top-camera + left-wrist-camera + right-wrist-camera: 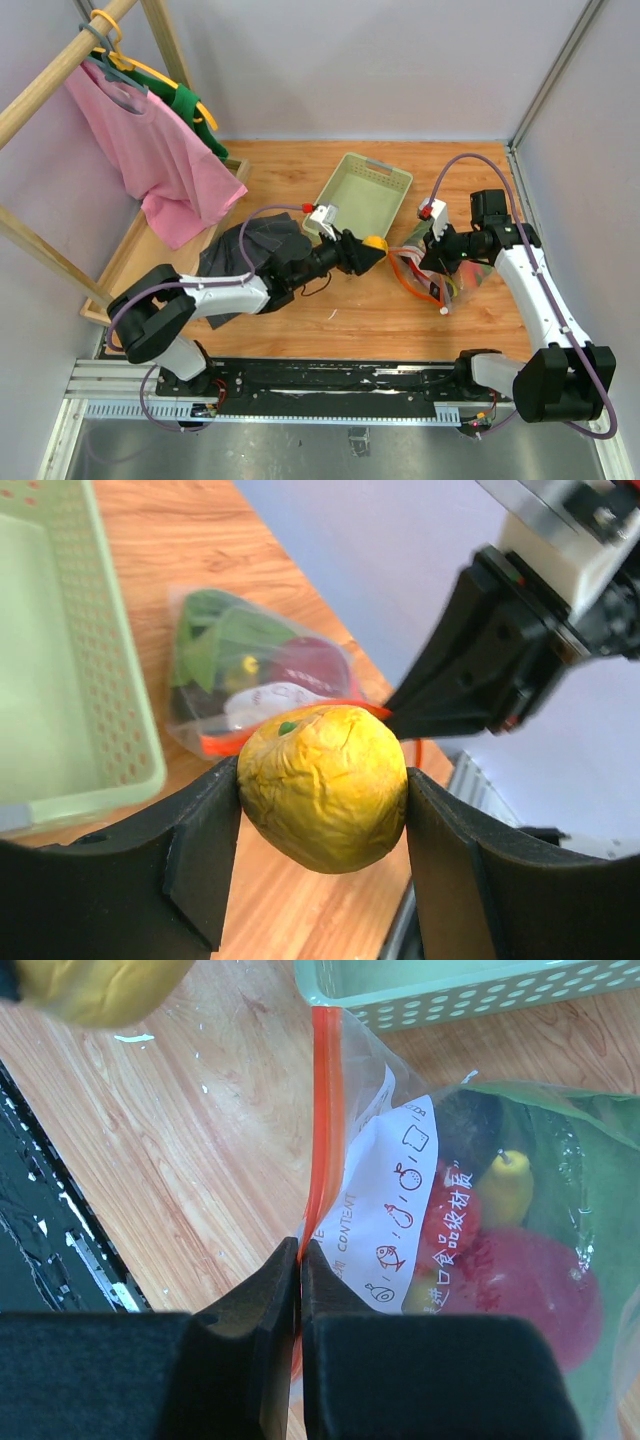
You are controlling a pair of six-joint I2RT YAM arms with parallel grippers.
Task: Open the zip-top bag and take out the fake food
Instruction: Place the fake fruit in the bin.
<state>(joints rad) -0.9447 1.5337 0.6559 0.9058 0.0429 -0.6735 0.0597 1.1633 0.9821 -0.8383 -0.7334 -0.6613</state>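
The zip-top bag [425, 275] lies on the wooden table right of centre, clear plastic with an orange-red zip strip [321, 1110] and a white label [395, 1215]. Inside it show fake food pieces: a red round one [540, 1290], a small yellow one [505, 1185] and green leafy pieces [225, 635]. My right gripper [300, 1250] is shut on the bag's zip strip, pinching its edge. My left gripper [322, 790] is shut on a wrinkled yellow toy fruit [322, 785] and holds it above the table, between the tray and the bag [260, 675].
A pale green plastic tray [362, 192] stands behind the bag, its wall close to the zip strip [450, 995]. A dark grey cloth [250, 250] lies left of centre. A pink shirt [155, 150] hangs on a wooden rack at the left. A black rail [330, 380] runs along the near edge.
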